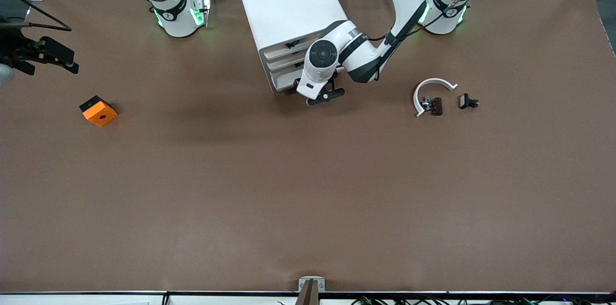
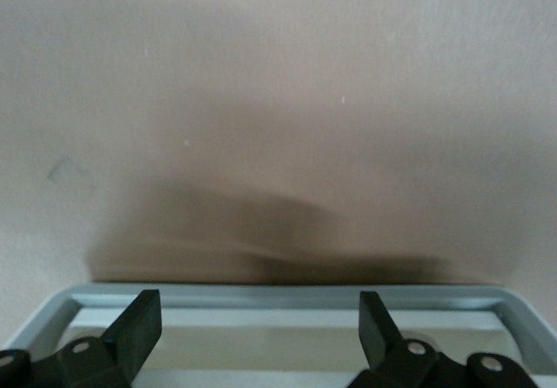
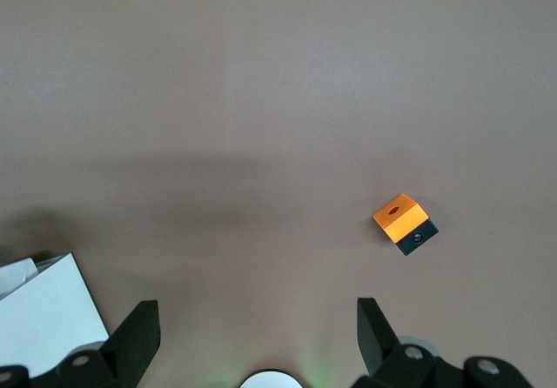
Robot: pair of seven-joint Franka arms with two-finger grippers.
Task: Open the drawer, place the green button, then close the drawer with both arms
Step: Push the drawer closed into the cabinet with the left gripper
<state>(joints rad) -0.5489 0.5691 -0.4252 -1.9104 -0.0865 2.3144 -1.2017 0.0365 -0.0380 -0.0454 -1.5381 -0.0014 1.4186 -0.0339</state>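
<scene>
Brown table point(image 1: 308, 199) w/ orange cube point(image 1: 98, 111); left gripper point(image 1: 321, 95) & right gripper point(image 1: 45, 55) wide open, empty.

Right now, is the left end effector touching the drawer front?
Cannot tell. The left wrist view shows open fingers at the drawer rim; the front view hides any contact under the left end effector.

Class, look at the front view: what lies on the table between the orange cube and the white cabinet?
Nothing. In the front view the stretch between the orange cube and the white cabinet is bare brown table.
</scene>
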